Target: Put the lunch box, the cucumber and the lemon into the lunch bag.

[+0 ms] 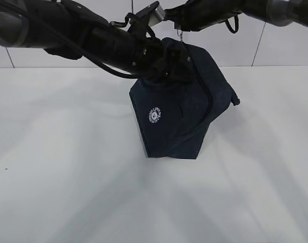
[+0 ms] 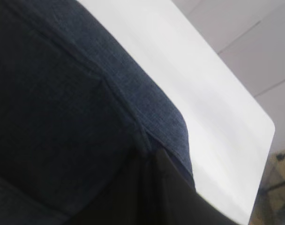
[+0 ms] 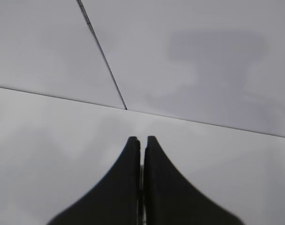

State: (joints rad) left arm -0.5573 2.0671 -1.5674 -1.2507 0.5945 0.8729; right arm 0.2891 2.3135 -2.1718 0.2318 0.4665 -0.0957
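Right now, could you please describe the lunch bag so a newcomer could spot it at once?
On the white table, toward the back centre, stands a dark navy boxy fabric lunch bag. A small round white logo marks its front, and it is the only object standing on the table.

The lunch bag [image 1: 174, 116] stands mid-table [image 1: 68, 177], near the back wall [image 1: 285, 48]. The left gripper [image 1: 177, 68] is at its top; the right gripper [image 1: 180, 31] is just above.
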